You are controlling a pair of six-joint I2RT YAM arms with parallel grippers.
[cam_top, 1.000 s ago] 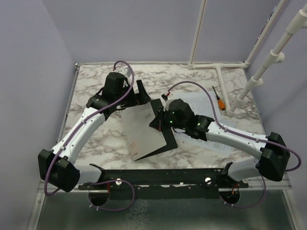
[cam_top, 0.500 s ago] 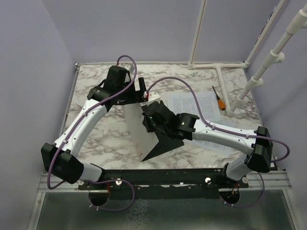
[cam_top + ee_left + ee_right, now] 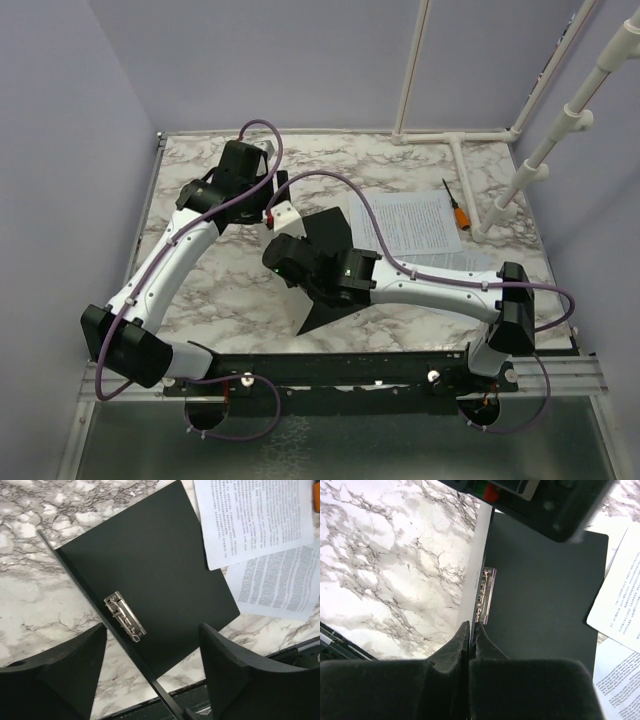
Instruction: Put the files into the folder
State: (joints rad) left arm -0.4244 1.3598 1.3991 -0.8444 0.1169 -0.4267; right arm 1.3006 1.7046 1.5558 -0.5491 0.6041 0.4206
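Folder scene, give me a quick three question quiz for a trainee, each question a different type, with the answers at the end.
1. True or false: both files already lie inside the folder.
2. The right gripper is: A) open above the files; B) shut on the folder's raised cover; C) shut on a file.
3. Which gripper hangs open above the folder's black inner face?
Key: 1 false, they lie on the table beside it; 2 B; 3 the left gripper.
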